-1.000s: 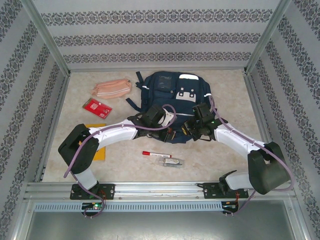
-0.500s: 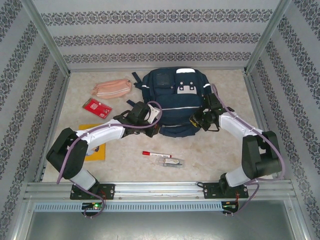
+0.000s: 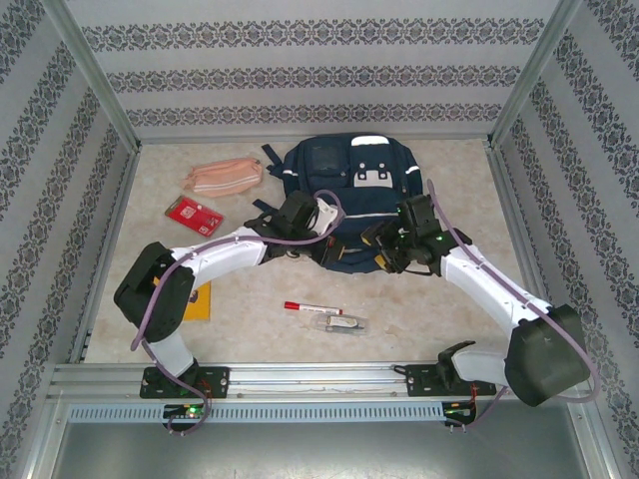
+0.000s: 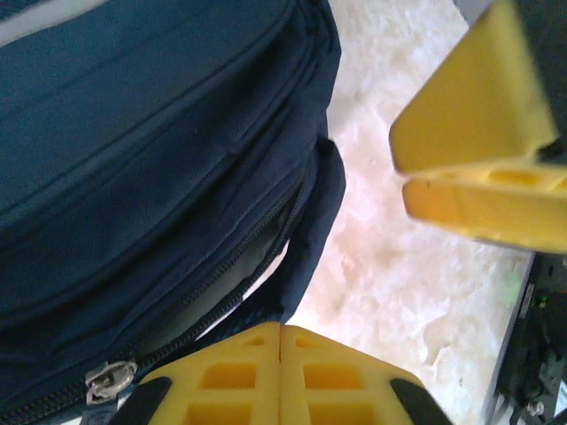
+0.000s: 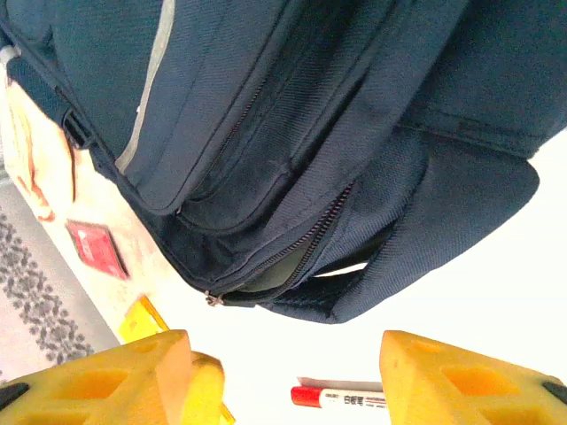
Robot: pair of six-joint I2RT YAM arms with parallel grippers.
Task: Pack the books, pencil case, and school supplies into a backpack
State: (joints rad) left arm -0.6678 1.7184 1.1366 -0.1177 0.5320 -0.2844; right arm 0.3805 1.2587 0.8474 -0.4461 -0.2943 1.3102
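One backpack (image 3: pixel 349 195) lies flat on the table (image 3: pixel 461 185), its long axis running away from the arms. One pencil case (image 3: pixel 223 177) lies crosswise to its left. One marker (image 3: pixel 313 307) lies nearer, red cap leftward. The left gripper (image 4: pixel 354 257) and right gripper (image 5: pixel 283 354) are at the backpack's near edge, jaws open.

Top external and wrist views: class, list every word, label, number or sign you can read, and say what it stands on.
No text reads clearly enough to quote.
Marker pen: black print on its white barrel, too blurred to read.
Red packet: white marks, too small to read.
Backpack: pale patches, no lettering legible.
Book: only a yellow edge shows, no print legible.
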